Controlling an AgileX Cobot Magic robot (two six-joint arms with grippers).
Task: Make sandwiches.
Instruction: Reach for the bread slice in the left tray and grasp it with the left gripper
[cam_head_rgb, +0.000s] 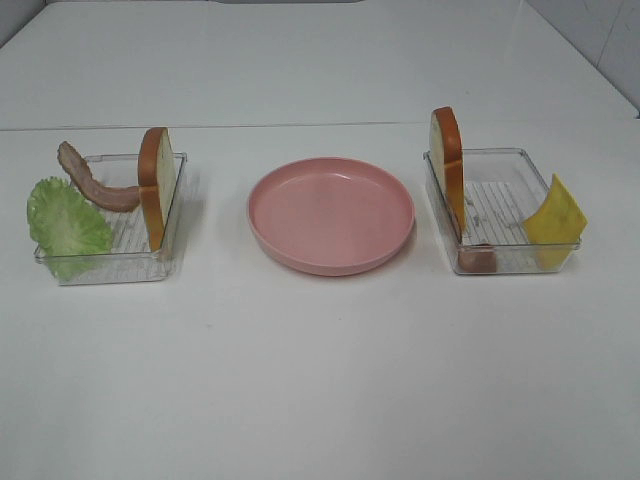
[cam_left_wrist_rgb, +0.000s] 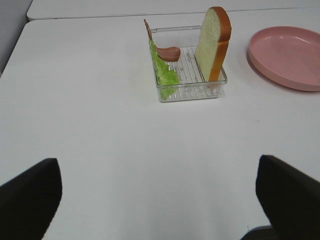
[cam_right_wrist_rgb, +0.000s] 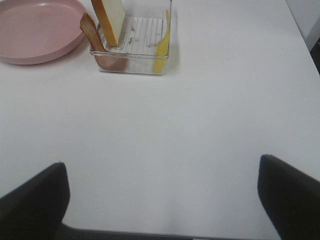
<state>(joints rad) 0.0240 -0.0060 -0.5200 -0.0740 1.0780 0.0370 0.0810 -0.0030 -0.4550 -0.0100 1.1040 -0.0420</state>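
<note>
We are just starting, both jaws spread and empty; next we lift the bread (cam_head_rgb: 154, 187) left of the plate (cam_head_rgb: 330, 215).

You are operating at a staged lab test bench, not a working kitchen: a bare white tabletop (cam_head_rgb: 320, 400) carries a toy bread slice (cam_head_rgb: 153, 185) and other play food, set in a clear plastic tray (cam_head_rgb: 110, 272) on each side of a pink plate (cam_head_rgb: 330, 215).
</note>
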